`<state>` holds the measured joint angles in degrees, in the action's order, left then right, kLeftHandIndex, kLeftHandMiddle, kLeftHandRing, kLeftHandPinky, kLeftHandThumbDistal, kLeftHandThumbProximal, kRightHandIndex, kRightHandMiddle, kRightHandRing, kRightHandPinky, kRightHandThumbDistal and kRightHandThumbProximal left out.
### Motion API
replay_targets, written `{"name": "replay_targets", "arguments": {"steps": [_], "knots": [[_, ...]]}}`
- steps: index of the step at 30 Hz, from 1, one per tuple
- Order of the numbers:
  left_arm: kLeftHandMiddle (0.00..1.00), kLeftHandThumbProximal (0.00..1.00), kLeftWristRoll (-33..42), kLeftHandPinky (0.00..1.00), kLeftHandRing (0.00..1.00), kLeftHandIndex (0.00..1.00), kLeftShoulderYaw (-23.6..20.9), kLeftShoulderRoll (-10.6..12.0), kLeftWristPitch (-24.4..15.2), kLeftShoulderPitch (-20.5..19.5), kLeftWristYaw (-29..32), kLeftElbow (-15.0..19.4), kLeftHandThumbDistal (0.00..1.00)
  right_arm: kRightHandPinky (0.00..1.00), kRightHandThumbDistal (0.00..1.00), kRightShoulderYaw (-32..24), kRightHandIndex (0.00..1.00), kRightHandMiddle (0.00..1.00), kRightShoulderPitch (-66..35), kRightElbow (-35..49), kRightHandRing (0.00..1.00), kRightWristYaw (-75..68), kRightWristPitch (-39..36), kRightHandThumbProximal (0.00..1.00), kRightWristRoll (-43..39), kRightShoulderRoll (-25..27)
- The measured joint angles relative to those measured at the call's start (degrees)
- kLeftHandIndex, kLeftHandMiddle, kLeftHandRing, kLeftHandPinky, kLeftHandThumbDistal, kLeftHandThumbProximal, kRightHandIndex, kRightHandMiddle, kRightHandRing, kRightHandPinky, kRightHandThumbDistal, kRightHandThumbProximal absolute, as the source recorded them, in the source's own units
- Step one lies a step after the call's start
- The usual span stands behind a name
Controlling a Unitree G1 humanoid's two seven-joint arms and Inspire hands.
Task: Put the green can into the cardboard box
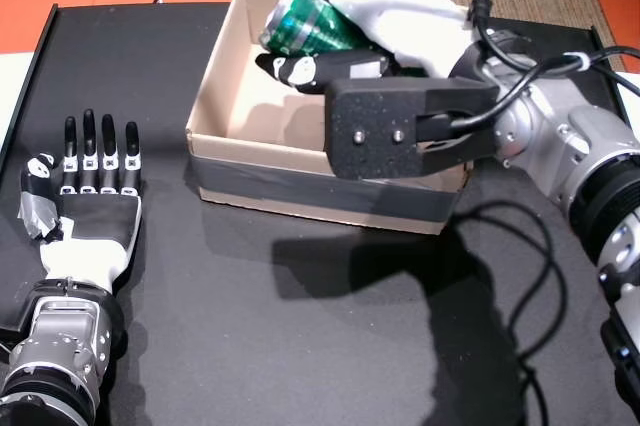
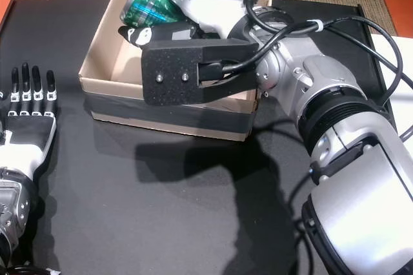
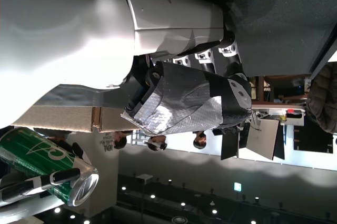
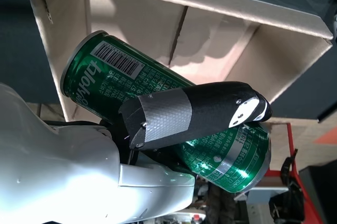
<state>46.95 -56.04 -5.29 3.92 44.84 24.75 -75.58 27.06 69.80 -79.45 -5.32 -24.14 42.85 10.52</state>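
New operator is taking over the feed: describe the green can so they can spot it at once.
Start at the open cardboard box on the black table. Over its far side, the right hand holds the green can tilted. It is the only shiny green thing in view.

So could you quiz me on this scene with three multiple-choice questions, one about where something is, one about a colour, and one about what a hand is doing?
1. Where is the can?
A. On the black table beside the box
B. Held above the open cardboard box
C. On the orange floor

2. What colour is the can?
A. Red
B. Blue
C. Green

3. What is the left hand doing?
A. Lying flat and open on the table, holding nothing
B. Gripping the box
C. Holding a second can

Answers:
1 B: both head views show the can over the box's open top, in the right hand.
2 C: the right wrist view shows its green printed side.
3 A: its fingers are straight and apart, with nothing in them.
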Motion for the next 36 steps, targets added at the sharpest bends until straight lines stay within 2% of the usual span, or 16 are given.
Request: {"name": "replay_targets", "arguments": {"steps": [3,5,10,13,17,19,21,25,26,29,32,34,36], "knots": [[0.55,0.57,-0.02,0.75,0.65,0.54,0.0,0.0,0.0,0.0,0.0,0.0,0.0,0.1,0.09,-0.61,0.09,0.09,0.01,0.0,0.08,1.3,0.21,0.58,-0.08,0.01],[0.55,0.57,-0.02,0.76,0.65,0.55,0.01,0.01,-0.01,0.01,-0.08,0.0,0.0,0.09,0.14,-0.82,0.08,0.07,0.0,0.0,0.07,2.95,0.63,0.59,-0.18,0.01],[0.54,0.58,-0.02,0.76,0.65,0.55,0.0,0.01,-0.04,0.02,-0.11,0.01,0.0,0.09,0.07,-1.06,0.07,0.07,0.0,-0.02,0.06,4.57,1.64,0.59,-0.35,0.02],[0.53,0.57,-0.02,0.74,0.64,0.53,-0.03,0.01,-0.04,0.01,-0.1,0.01,0.0,0.11,0.06,-1.06,0.07,0.06,-0.02,-0.02,0.05,4.58,1.61,0.59,-0.36,0.07],[0.53,0.55,-0.01,0.75,0.65,0.52,-0.03,0.03,-0.06,0.01,-0.1,0.01,0.0,0.14,0.08,-1.02,0.06,0.06,-0.16,-0.02,0.06,4.58,1.6,0.6,-0.36,0.26],[0.53,0.55,0.02,0.75,0.64,0.52,-0.07,0.03,-0.06,0.01,-0.12,0.01,0.0,0.15,0.1,-1.02,0.06,0.05,-0.19,-0.02,0.06,4.75,1.61,0.56,-0.36,0.36],[0.53,0.56,0.01,0.74,0.63,0.53,-0.08,0.02,-0.09,0.01,-0.13,0.01,0.0,0.14,0.14,-1.02,0.04,0.04,-0.25,-0.02,0.05,4.77,1.61,0.56,-0.36,0.42],[0.56,0.59,-0.02,0.77,0.66,0.56,-0.07,0.03,-0.22,0.03,-0.21,0.01,0.0,0.15,0.13,-0.9,0.02,0.02,-0.29,-0.02,0.05,4.59,1.62,0.56,-0.33,0.48],[0.56,0.59,-0.02,0.77,0.66,0.56,-0.07,0.03,-0.22,0.05,-0.28,0.01,0.0,0.18,0.16,-0.9,0.05,0.06,-0.29,-0.02,0.09,4.58,1.62,0.55,-0.33,0.48],[0.55,0.59,-0.02,0.77,0.66,0.54,-0.07,0.03,-0.23,0.06,-0.32,0.02,0.0,0.38,0.23,-0.87,0.18,0.17,-0.29,-0.02,0.23,4.58,1.7,0.54,-0.33,0.49],[0.56,0.6,-0.02,0.77,0.68,0.57,-0.07,0.04,-0.23,0.06,-0.28,0.02,0.0,0.53,0.41,-0.14,0.41,0.41,-0.3,-0.04,0.47,4.26,2.14,0.62,0.32,0.51],[0.55,0.6,0.01,0.77,0.67,0.57,-0.08,0.05,-0.23,0.05,-0.2,0.02,0.0,0.64,0.47,0.68,0.48,0.51,-0.3,-0.06,0.59,3.93,2.21,0.61,0.71,0.58],[0.54,0.59,0.02,0.76,0.65,0.56,-0.09,0.06,-0.23,0.06,-0.3,0.02,0.0,0.67,0.56,1.03,0.47,0.51,-0.29,-0.05,0.6,3.71,2.15,0.6,0.72,0.65]]}}
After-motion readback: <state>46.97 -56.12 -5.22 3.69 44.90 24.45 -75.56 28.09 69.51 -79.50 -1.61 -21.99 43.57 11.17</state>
